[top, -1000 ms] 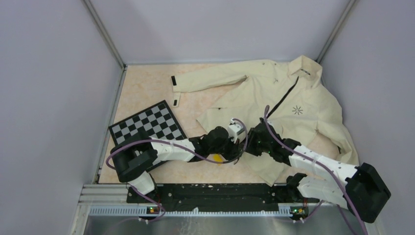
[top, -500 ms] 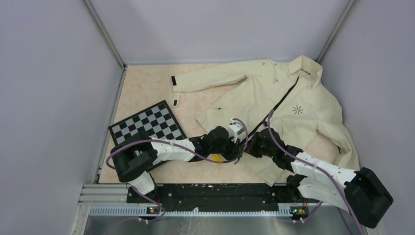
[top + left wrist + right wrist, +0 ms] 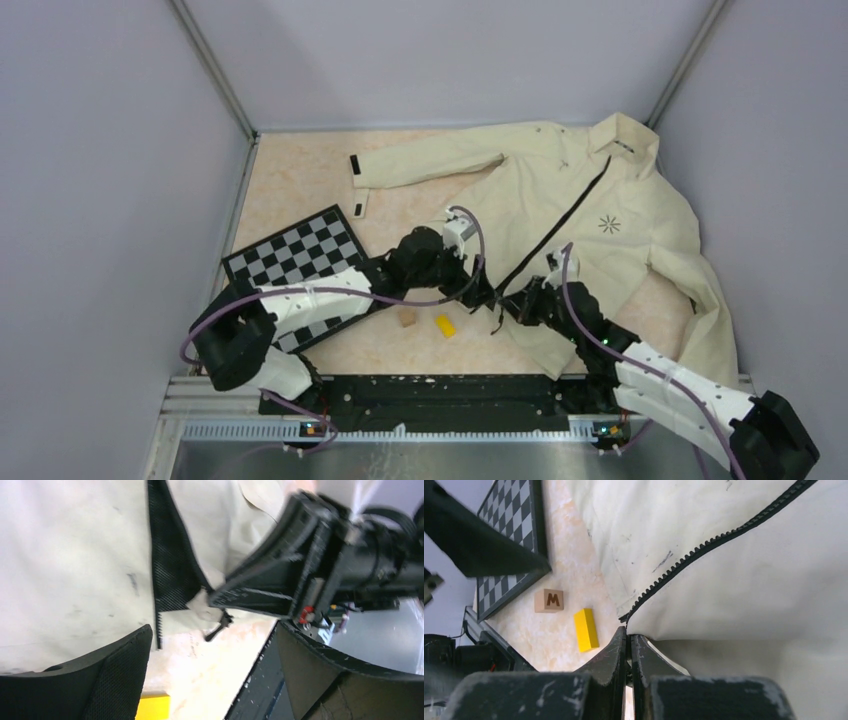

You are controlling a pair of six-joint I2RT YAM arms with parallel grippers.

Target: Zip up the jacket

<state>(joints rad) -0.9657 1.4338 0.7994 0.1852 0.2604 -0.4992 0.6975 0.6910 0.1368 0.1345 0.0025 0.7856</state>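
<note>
Your left end effector [image 3: 212, 630] has drawn back, fingers wide and empty, while your right end effector [image 3: 628, 645] stays pinched on the hem of the cream long-sleeved fabric jacket [image 3: 600, 220], spread over the desk's [image 3: 300, 190] far right (dark zipper [image 3: 696, 551] now taut, probably ready for zipping).

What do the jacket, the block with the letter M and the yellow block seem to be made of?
Jacket: matte cream woven cloth, perhaps cotton; it folds softly and shows smudges. Its zipper: dark teeth, plastic or metal unclear. M block: probably bare wood, pale tan, dark letter. Yellow block: smooth even colour, painted wood or plastic.
</note>
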